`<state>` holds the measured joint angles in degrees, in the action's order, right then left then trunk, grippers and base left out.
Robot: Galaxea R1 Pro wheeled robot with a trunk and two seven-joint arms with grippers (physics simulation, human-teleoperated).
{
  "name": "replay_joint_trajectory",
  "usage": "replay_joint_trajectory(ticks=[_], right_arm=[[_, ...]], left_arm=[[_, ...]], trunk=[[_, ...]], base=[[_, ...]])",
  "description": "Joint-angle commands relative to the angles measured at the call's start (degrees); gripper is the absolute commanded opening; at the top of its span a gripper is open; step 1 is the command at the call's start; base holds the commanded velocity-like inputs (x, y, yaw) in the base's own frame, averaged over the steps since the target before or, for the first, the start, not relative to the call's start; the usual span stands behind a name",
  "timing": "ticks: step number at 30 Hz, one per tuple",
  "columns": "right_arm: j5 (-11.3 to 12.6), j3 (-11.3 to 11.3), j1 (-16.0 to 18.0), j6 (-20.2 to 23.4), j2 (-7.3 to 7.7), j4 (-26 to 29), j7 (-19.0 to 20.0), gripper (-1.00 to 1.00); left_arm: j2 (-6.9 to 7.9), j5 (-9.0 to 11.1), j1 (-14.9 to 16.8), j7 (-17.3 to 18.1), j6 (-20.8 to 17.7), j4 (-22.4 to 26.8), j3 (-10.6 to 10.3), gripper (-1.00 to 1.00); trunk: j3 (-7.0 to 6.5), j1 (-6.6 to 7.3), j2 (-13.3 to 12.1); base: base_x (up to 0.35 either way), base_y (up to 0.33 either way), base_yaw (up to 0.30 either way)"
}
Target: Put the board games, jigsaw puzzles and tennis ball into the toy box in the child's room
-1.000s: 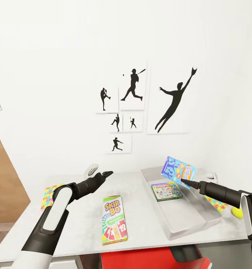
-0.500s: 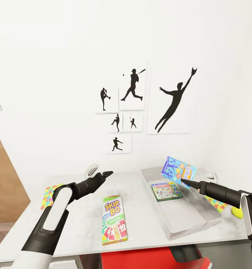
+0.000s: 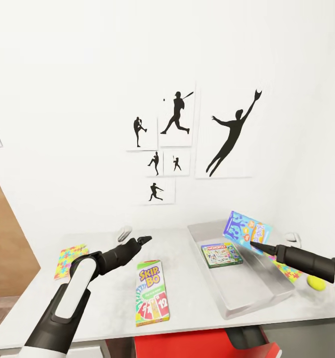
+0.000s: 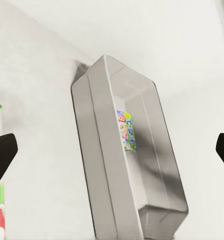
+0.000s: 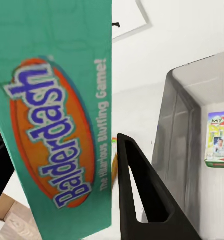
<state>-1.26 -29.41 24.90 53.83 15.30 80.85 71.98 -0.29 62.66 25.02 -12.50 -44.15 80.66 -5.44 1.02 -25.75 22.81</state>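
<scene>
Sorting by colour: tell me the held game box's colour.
Teal box, orange oval logo; right wrist view.

one board game (image 3: 221,254) in toy box (image 3: 259,293)

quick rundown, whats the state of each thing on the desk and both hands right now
toy box: open-topped, one game inside
Monopoly game: lying flat in the toy box
Balderdash game: held tilted above the toy box
right hand: shut on the Balderdash game
left hand: open, holding nothing
Skip-Bo game: flat on the table
tennis ball: resting on the table
</scene>
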Motion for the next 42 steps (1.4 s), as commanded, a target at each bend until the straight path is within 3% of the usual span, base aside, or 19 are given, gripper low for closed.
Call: replay_joint_trajectory(ticks=[1,19,42], right_arm=[[0.00,-0.13,-0.07,0.62,0.33,0.08,0.34,-1.00],[0.17,-0.46,-0.35,1.81,2.23,0.49,0.45,-1.00],[-0.25,-0.40,0.14,2.23,2.55,0.45,0.44,-1.00]], left_arm=[[-0.01,0.62,-0.22,-0.61,-0.12,-0.13,-0.06,1.00],[-0.10,1.36,-0.96,-0.15,0.22,-3.62,0.02,1.00],[-0.18,1.60,-1.64,0.02,2.55,-4.00,-0.44,1.00]], trunk=[[0.11,-0.04,0.11],[0.11,-0.04,0.11],[0.11,-0.04,0.11]], base=[[0.000,0.000,0.000],[0.000,0.000,0.000],[0.000,0.000,0.000]])
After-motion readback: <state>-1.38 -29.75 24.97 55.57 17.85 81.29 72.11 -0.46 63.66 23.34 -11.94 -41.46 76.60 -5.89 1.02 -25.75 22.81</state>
